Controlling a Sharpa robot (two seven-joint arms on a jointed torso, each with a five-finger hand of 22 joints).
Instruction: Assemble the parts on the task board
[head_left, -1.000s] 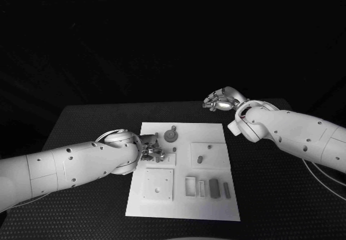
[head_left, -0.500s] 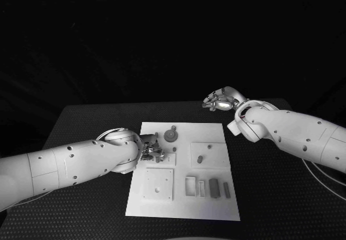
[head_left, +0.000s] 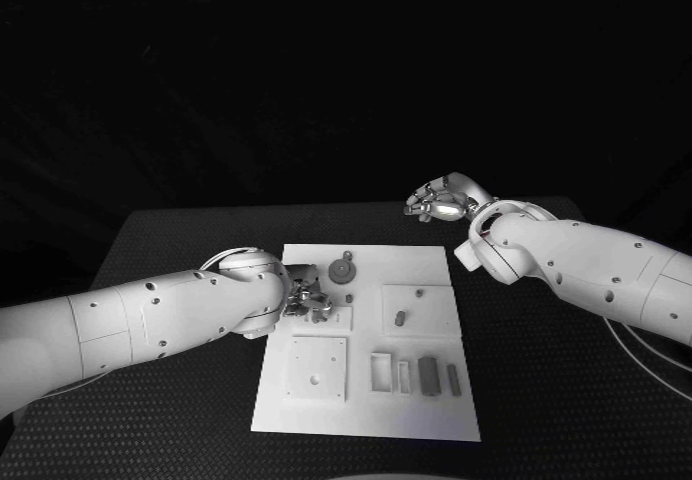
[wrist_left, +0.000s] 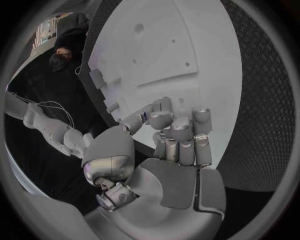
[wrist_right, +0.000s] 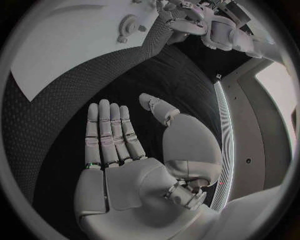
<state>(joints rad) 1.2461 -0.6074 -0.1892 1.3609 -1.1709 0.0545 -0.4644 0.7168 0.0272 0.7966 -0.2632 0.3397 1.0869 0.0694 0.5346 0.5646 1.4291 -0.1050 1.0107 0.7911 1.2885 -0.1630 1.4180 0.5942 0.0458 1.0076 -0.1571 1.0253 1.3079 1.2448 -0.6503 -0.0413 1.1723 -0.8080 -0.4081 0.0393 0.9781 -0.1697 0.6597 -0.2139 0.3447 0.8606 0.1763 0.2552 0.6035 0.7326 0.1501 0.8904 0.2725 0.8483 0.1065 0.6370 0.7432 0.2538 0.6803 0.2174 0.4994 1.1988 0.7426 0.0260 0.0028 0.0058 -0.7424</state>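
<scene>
Parts (head_left: 402, 319) on task board (head_left: 433, 264), left hand (head_left: 309, 297) perhaps touching.

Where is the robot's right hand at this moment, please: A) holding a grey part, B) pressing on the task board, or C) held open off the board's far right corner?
C: the right hand hangs beyond the task board, fingers straight and close together, holding nothing.

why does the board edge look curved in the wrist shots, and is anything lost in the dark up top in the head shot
Left wrist view: fisheye bends the task board edge into an arc beyond the left hand. Right wrist view: same bending; the right hand lies open and sharp. Head view: beyond the table all is black, nothing readable; the board's edges run straight here.
</scene>
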